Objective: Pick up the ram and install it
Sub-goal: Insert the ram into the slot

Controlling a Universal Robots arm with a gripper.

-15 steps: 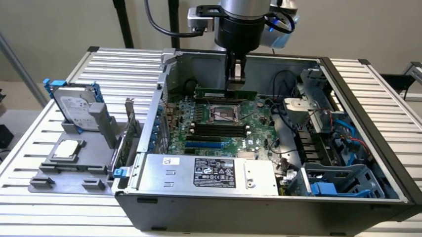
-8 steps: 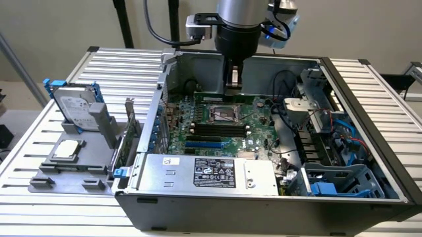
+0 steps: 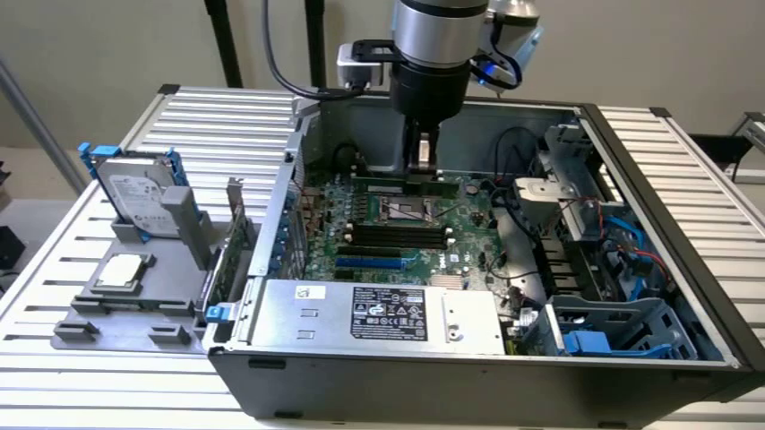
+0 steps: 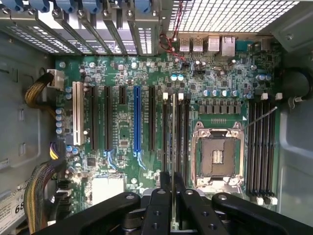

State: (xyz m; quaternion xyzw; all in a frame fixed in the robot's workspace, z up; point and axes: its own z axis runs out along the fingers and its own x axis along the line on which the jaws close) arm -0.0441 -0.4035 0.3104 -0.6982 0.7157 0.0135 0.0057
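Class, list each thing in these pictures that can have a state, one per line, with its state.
Dark grey metal computer case: open, side panel off.
Long thin ram stick: held edge-on over the black slots.
Robot hand: shut on the ram stick.
Silver-framed processor socket: empty.
Long blue plastic slot: empty.
Silver hard drive: upright in its grey holder.

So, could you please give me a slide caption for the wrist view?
The gripper holds the ram edge-on over the black memory slots beside the CPU socket.
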